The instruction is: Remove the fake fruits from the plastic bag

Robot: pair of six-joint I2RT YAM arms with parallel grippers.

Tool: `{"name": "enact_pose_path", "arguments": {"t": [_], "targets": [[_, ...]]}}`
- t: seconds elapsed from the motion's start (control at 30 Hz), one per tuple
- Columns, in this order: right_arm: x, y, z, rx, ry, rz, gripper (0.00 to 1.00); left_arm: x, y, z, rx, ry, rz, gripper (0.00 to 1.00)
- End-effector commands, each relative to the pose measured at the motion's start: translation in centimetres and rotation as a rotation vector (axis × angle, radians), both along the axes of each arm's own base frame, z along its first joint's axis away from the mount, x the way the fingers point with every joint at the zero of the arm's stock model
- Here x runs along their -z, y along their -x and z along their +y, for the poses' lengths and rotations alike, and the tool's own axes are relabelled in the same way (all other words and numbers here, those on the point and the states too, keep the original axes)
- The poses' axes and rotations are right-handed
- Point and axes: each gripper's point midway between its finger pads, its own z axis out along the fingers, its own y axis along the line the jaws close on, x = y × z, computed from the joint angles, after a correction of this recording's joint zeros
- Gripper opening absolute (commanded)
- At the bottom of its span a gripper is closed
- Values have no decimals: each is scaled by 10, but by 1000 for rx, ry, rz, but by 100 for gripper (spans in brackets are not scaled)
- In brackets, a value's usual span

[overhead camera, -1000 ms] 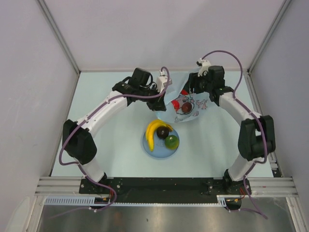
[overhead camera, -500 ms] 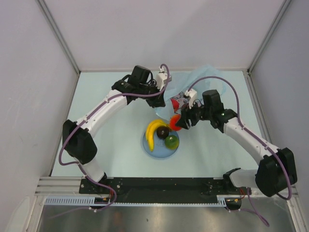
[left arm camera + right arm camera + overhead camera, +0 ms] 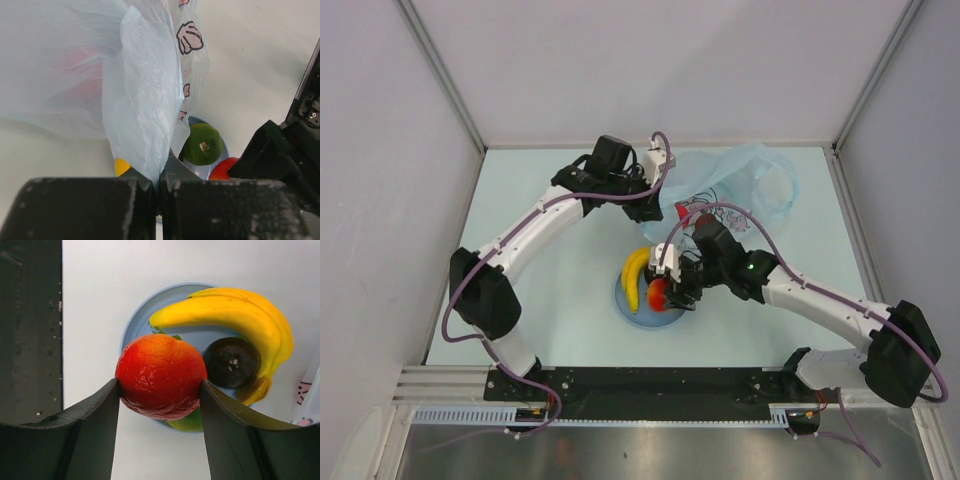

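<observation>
Red-orange fruit (image 3: 161,376) squeezed in right gripper (image 3: 160,390) above blue plate (image 3: 139,327), clearest on wrist cam; left gripper (image 3: 159,176) pinches plastic bag (image 3: 142,100).

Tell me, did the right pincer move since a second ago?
Yes. The right pincer, shut on the red-orange fruit, came away from the plastic bag, nearer and leftward, and now hangs over the blue plate.

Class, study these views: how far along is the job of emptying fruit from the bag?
Done: banana, dark maroon fruit and green fruit lie on the blue plate. In hand: the right hand grips the red-orange fruit over the plate, while the left hand pinches the bag. Left: a red shape shows inside the bag, likely another fruit.
</observation>
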Motion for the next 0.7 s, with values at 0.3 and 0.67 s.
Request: {"name": "enact_pose_path", "arguments": {"t": [0.3, 0.67], "targets": [[16, -31, 43, -50, -33, -184, 41, -19, 11, 0, 14, 51, -32, 0], [44, -48, 49, -63, 25, -245, 50, -19, 14, 3, 20, 44, -40, 0]]}}
